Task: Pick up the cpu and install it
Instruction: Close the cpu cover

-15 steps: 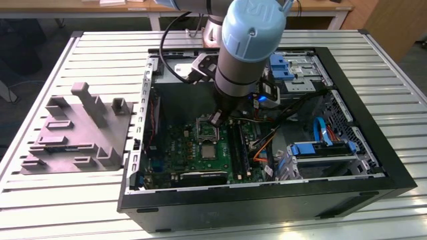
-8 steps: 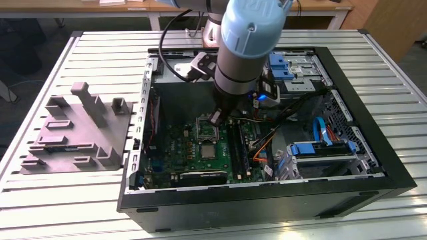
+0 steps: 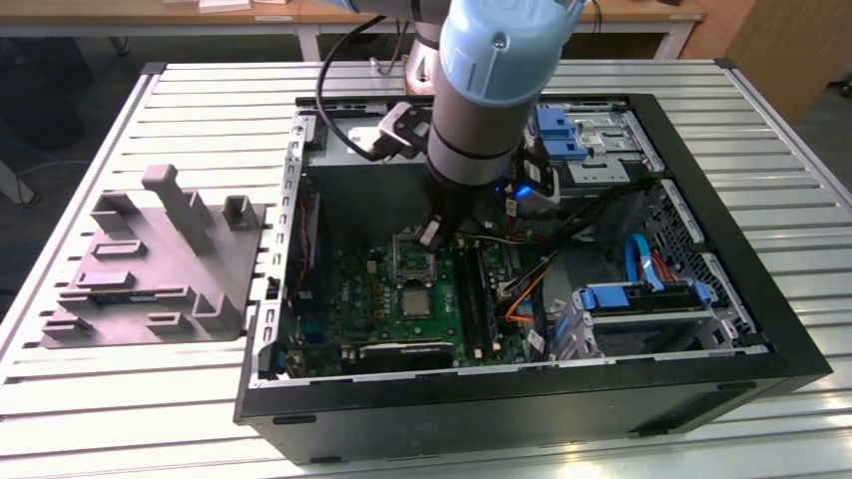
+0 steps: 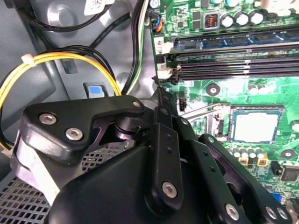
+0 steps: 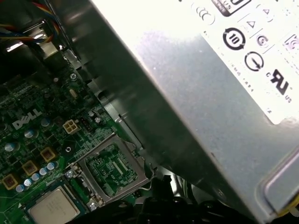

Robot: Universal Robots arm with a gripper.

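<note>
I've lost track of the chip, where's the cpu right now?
The cpu sits on the green motherboard inside the open computer case, beside the hinged-open socket frame.

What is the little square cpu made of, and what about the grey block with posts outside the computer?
The cpu looks like metal on top: flat, pale silver-grey, with a dull sheen, sitting on the green board. The grey block looks like matte moulded plastic: even grey, no shine, with chunky upright posts. Both are judged by look alone.

Open black PC case (image 3: 745, 329) on slatted table (image 3: 80, 399); green motherboard (image 3: 386, 299) inside. Grey plastic holder block (image 3: 154, 269) at exterior view's left.
</note>
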